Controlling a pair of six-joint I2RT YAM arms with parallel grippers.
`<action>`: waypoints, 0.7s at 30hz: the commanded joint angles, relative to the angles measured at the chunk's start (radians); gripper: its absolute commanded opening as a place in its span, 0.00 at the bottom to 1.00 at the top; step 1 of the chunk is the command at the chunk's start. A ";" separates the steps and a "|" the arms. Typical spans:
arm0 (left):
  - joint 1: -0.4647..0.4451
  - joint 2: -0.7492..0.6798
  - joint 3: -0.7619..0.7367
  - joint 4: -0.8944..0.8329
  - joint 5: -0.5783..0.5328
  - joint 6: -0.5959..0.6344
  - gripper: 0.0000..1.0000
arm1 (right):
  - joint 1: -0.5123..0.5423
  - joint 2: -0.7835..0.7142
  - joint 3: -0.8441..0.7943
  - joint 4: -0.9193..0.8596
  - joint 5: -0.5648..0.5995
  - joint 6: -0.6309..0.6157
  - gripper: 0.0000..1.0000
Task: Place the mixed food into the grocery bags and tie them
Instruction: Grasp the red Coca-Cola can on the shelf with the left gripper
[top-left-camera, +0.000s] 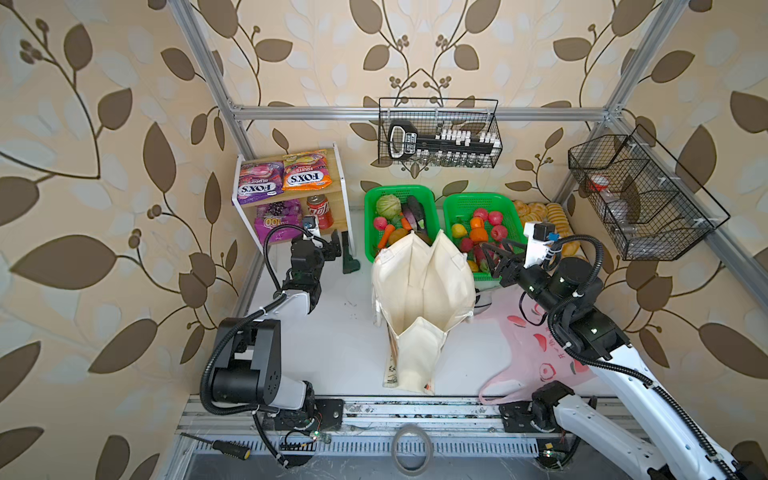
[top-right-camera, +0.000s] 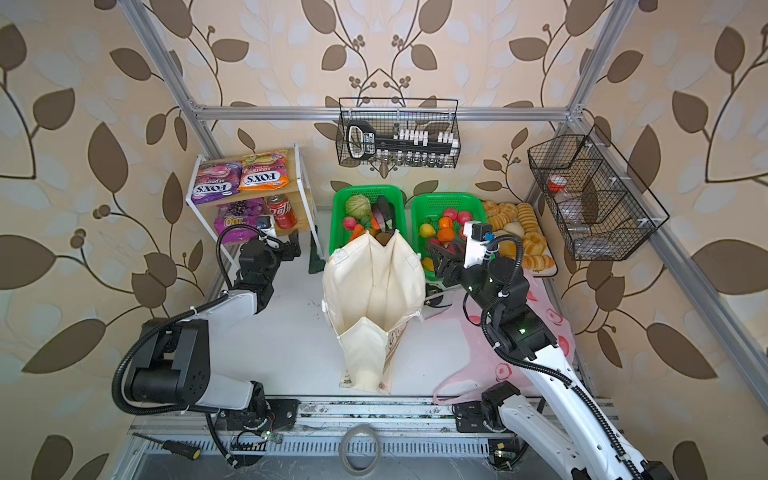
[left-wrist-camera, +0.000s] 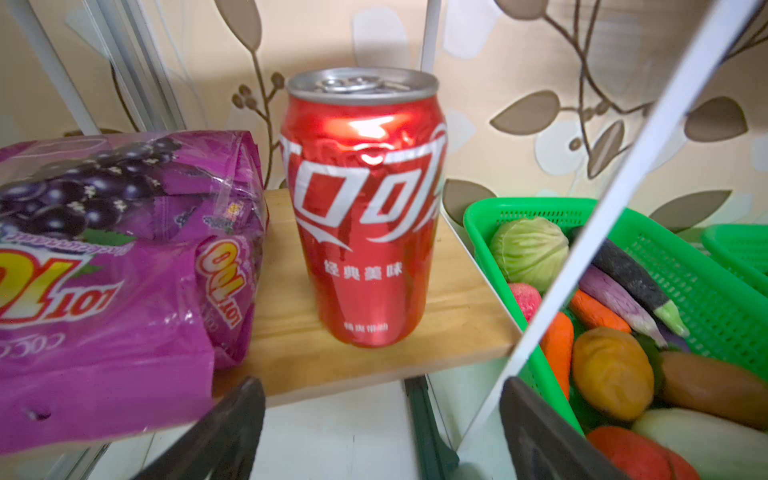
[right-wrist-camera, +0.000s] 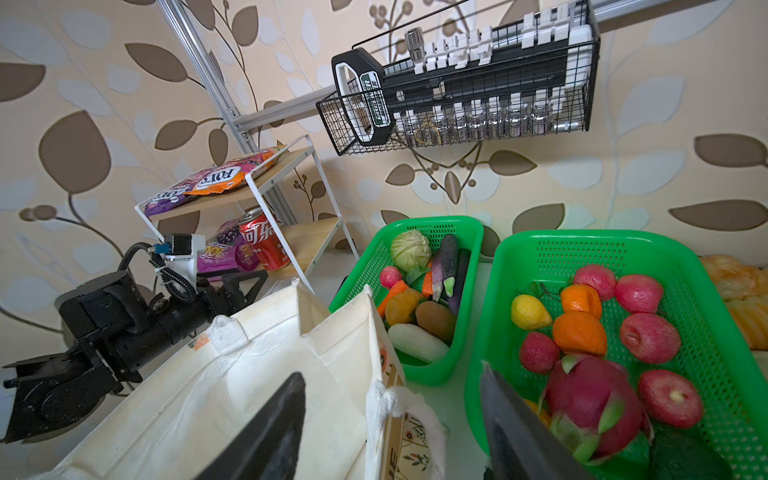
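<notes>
**Left gripper open at the can; food on rack and in basket**

Left gripper (left-wrist-camera: 379, 381) is open and empty at the front edge of the rack's (left-wrist-camera: 291, 357) lower shelf, pointed at the can (left-wrist-camera: 361, 208). The can stands upright on that shelf, clear of both fingers. Grape packet (left-wrist-camera: 104, 270) lies just beside it, overhanging the shelf's front edge. Orange FOX'S packet (top-left-camera: 305, 174) lies flat on the top shelf. The rack sits in the tabletop's far-left corner.

Right gripper (right-wrist-camera: 391, 370) has its jaws apart and holds nothing. It hangs over the near-left corner of the right basket (top-left-camera: 478, 196), just beside the tote (top-left-camera: 419, 291). The wrist view shows the tote's rim between the fingers; cannot tell if they touch.

Tote stands upright mid-tabletop, mouth open. Pink bag (top-left-camera: 532, 345) lies flat toward the near-right corner, partly under the right arm.

Cabbage (top-left-camera: 388, 205) is at the far end of the left basket (top-left-camera: 369, 224), two potatoes (right-wrist-camera: 436, 320) at its near end. Both baskets sit along the far edge. Tomato: cannot pick it out for sure.
</notes>
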 joint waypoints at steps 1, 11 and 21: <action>0.012 0.054 0.046 0.159 -0.037 0.009 0.91 | -0.003 -0.008 -0.016 0.017 0.024 -0.031 0.67; 0.020 0.182 0.130 0.230 -0.016 -0.009 0.95 | -0.002 -0.003 -0.024 0.037 0.002 -0.040 0.68; 0.020 0.273 0.182 0.283 -0.024 -0.007 0.97 | -0.003 -0.002 -0.021 0.028 -0.013 -0.038 0.72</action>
